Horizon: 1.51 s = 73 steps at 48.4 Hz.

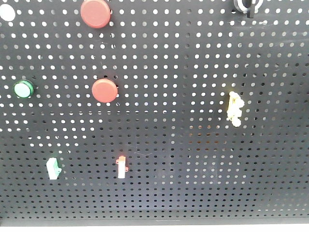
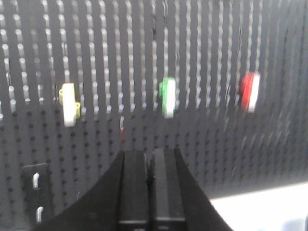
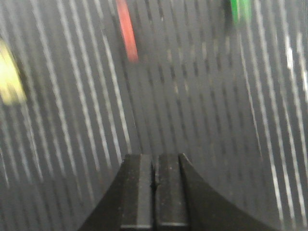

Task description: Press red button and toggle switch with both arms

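Observation:
On the black pegboard (image 1: 193, 159) a red button (image 1: 104, 90) sits left of centre, with a larger red button (image 1: 95, 13) at the top edge. A yellow toggle switch (image 1: 234, 108) is at the right, and a green-tipped switch (image 1: 54, 167) and a red-tipped switch (image 1: 121, 167) sit lower left. No gripper shows in the front view. My left gripper (image 2: 150, 154) is shut and empty, apart from the board, below a green switch (image 2: 167, 96), with a yellow switch (image 2: 69, 103) and a red switch (image 2: 250, 91) to either side. My right gripper (image 3: 155, 156) is shut and empty; its view is blurred, with a red streak (image 3: 127, 29) above left.
A green button (image 1: 22, 89) sits at the left and a black knob (image 1: 246, 6) at the top right. A black bracket (image 2: 36, 192) is at the lower left of the left wrist view, with a white surface (image 2: 260, 207) at its lower right. Yellow (image 3: 9, 72) and green (image 3: 240, 9) blurs show in the right wrist view.

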{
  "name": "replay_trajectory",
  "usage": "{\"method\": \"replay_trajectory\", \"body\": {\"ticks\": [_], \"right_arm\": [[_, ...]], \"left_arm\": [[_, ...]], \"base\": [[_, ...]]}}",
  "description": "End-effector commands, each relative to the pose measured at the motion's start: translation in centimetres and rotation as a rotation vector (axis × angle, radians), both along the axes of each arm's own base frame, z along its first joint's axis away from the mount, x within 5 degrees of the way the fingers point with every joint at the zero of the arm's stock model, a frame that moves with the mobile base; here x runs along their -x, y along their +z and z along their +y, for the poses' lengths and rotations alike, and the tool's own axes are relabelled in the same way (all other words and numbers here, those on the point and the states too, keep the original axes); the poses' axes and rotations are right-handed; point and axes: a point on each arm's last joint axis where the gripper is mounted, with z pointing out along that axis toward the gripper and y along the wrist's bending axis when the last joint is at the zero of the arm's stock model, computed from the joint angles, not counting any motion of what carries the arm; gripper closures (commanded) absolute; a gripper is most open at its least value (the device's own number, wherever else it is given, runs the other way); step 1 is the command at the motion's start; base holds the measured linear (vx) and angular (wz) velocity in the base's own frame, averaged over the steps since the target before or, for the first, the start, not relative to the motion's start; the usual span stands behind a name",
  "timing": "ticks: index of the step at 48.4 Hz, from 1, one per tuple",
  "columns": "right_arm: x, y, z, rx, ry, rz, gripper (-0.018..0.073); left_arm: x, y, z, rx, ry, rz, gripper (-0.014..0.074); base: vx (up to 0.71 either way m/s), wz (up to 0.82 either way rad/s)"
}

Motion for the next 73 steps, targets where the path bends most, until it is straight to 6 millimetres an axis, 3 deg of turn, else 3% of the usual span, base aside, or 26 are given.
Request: {"method": "replay_trajectory", "body": {"ticks": [1,11,17,25,36,48,61,73], "right_arm": [[0.6,6.5,0.1,0.097,-0.037,-0.081,0.0562],[-1.6,14.7,-0.5,0.145,-0.099,0.063,0.0562],[-3.2,16.5,-0.8,0.117,-0.103,0.162,0.0562],[-4.5,16.4,-0.7,0.040,-0.060,0.238,0.0562],[-4.7,15.9,-0.5,-0.016,-0.025,0.283,0.0562],[-4.8,15.9,-0.6,-0.012,-0.027,0.283,0.0562],[-4.8,15.8,-0.6,-0.013,-0.027,0.294,0.0562],[-4.8,15.3,-0.6,-0.017,-0.029,0.352,0.0562]], "left_arm": [[-0.3,5.3,-0.1,0.009,0.005,-0.066,0.0594],[-3.9,14.4,-1.2,-0.009,-0.009,-0.011,0.0594],[-6.5,18.7,-1.9,-0.006,-0.011,-0.021,0.0594],[-8.0,22.6,-2.3,0.018,-0.012,-0.080,0.0594],[-8.6,25.2,-4.4,0.058,-0.152,-0.094,0.0594],[-10.4,26.5,-9.9,-0.085,-0.344,-0.122,0.0594],[-14.1,27.8,-13.0,-0.099,-0.355,-0.114,0.0594],[-18.3,28.3,-14.4,-0.145,-0.305,-0.087,0.0594]], "base": [[0.00,0.00],[0.00,0.00],[0.00,0.00],[0.00,0.00],[0.00,0.00],[0.00,0.00],[0.00,0.00],[0.00,0.00]]}}
